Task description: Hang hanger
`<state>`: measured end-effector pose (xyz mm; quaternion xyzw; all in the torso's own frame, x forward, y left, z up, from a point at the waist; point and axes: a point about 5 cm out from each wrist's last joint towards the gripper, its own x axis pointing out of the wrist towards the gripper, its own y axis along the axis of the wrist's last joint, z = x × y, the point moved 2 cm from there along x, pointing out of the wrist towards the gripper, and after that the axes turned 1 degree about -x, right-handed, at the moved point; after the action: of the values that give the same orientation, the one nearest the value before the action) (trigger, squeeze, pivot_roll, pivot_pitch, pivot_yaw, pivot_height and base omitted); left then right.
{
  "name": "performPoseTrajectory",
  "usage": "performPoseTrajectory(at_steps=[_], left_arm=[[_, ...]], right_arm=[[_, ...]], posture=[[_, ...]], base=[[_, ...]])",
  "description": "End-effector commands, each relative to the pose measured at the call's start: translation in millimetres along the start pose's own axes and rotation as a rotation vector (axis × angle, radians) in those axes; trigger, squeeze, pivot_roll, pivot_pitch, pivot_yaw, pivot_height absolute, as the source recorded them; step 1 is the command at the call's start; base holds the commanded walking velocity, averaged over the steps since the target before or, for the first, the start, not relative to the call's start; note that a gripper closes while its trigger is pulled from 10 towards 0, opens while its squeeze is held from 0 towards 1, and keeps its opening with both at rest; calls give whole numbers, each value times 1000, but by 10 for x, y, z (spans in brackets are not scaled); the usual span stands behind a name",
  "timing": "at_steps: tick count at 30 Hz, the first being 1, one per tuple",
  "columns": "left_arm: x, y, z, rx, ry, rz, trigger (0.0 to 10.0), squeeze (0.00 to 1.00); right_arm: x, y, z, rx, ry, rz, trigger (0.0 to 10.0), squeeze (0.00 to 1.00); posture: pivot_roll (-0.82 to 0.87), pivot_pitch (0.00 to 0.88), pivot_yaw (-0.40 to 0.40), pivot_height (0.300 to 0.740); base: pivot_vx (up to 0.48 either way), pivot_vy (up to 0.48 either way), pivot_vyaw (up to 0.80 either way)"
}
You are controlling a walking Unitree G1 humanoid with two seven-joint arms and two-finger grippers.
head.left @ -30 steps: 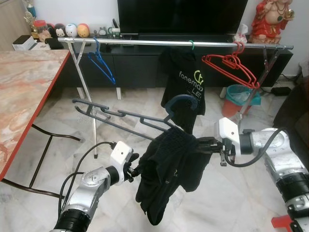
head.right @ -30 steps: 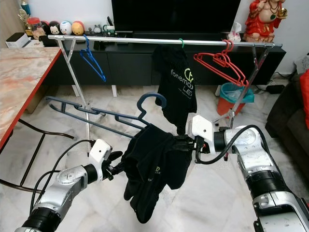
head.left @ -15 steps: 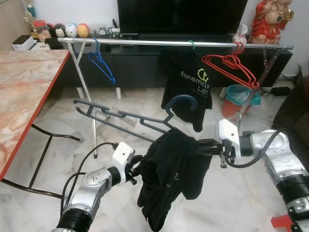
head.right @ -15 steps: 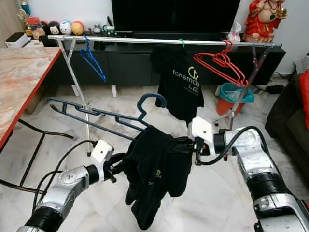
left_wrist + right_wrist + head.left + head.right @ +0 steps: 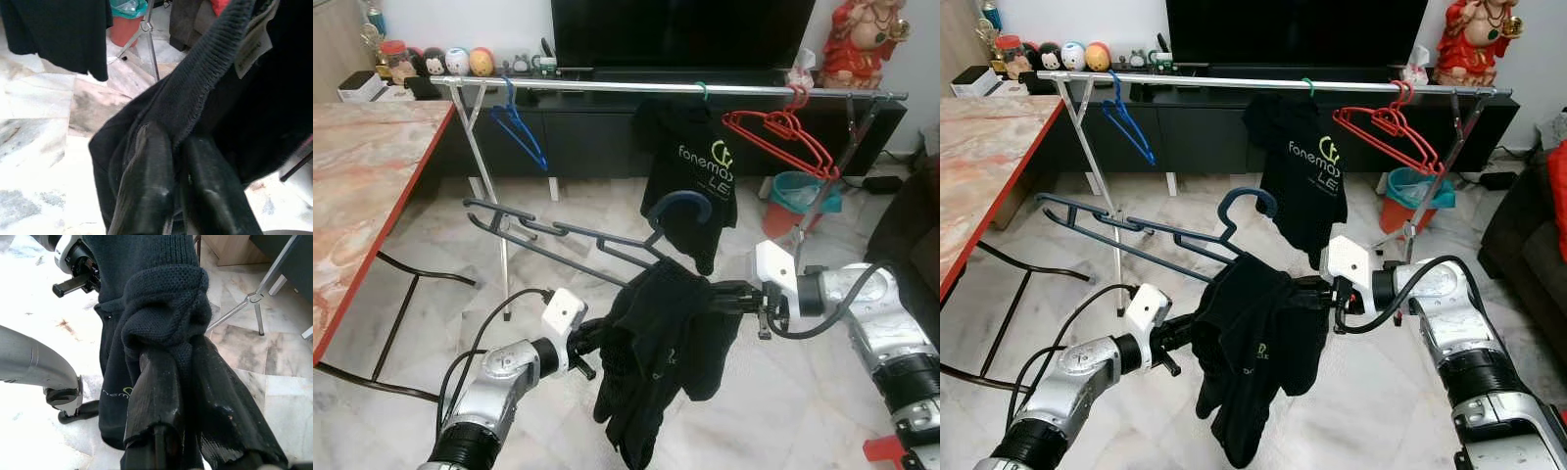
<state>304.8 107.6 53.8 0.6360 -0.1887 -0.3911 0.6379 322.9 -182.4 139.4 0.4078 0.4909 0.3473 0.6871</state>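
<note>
The black garment [image 5: 661, 343] now hangs lower and narrower than a second ago, its bottom hem nearer the floor. The left gripper [image 5: 592, 338] sits about where it was. On the rail, the printed black shirt [image 5: 690, 166] swings slightly.

The silver clothes rail [image 5: 607, 86] has an open stretch between the blue plastic hanger [image 5: 520, 127] and the hanging black printed T-shirt [image 5: 690, 166]. Red hangers [image 5: 781, 135] crowd its right end. The dark blue hanger [image 5: 597, 240] and bunched black garment [image 5: 661, 343] block the approach; the marble desk [image 5: 362, 176] apparently closes the left.
</note>
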Motion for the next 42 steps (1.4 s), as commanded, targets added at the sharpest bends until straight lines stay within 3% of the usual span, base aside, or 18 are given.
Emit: performPoseTrajectory(at_steps=[1,17,20,21,25,42], left_arm=[[-20,-9,8,-9,-9,6,0,0],[-50,-19,27,-24,-28,13,0,0],[-91,-56,-23,-25,-1,-5,0,0],[-150,-108,-84,-19,36,-31,0,0],[-177,-127,-113,-16,55,-38,0,0],[-177,-127,-113,-16,55,-38,0,0]], right_arm=[[-32,56,30,-19,-22,23,0,0],[-22,17,15,-10,-26,13,0,0],[-82,-11,-12,-19,2,-11,0,0],[-175,-67,-66,-25,50,-56,0,0],[-222,-97,-101,-26,79,-81,0,0],[-222,-97,-101,-26,79,-81,0,0]], posture=[[52,0,-46,740],[56,0,-44,740],[54,0,-43,740],[55,0,-44,740],[53,0,-43,740],[53,0,-43,740]], base=[[0,0,0],[0,0,0],[0,0,0],[0,0,0],[0,0,0],[0,0,0]])
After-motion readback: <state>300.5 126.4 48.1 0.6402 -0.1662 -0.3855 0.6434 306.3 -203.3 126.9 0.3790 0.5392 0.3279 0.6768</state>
